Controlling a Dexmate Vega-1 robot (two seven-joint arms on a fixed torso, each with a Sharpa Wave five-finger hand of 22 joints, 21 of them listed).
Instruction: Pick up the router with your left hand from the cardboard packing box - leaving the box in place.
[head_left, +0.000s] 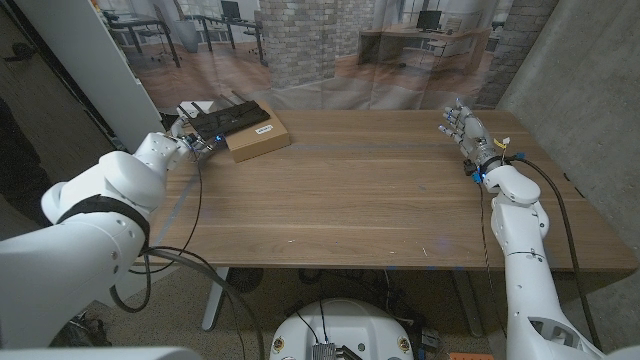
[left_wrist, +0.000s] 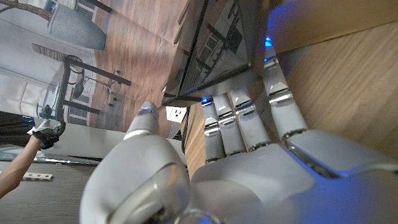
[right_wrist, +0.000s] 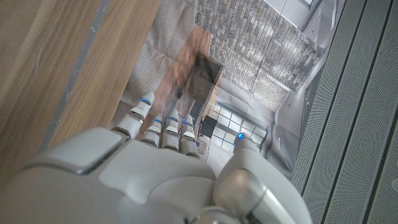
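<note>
So the router (head_left: 232, 118) is still sitting on the box (head_left: 258, 138), up in the upper left of the head frame, at the far left corner of the surface (head_left: 350, 190). Nothing's lifted yet as far as I can see, so basically the whole pick is still to do: get a grip, raise it off, leave the box where it is.

The left robot hand (head_left: 190, 143) is right at the box's left end, reaching in from the lower left with the arm bent around in front of it. In the left wrist frame the fingers (left_wrist: 249, 118) are stretched out fairly straight, side by side, tips up against the dark edge of the router (left_wrist: 214, 56), with the thumb sticking out apart on the other side. Looks like it's touching or nearly touching, but I wouldn't call it a grip. Fingers look apart and holding nothing, though I can't see under the router, so that's a judgement call.

The right robot hand (head_left: 463, 130) is over in the upper right of the head frame, well apart from the box, held up above the surface with fingers extended and nothing in it. The right wrist frame shows the same robot hand (right_wrist: 168, 168), fingers straight, empty.
</note>
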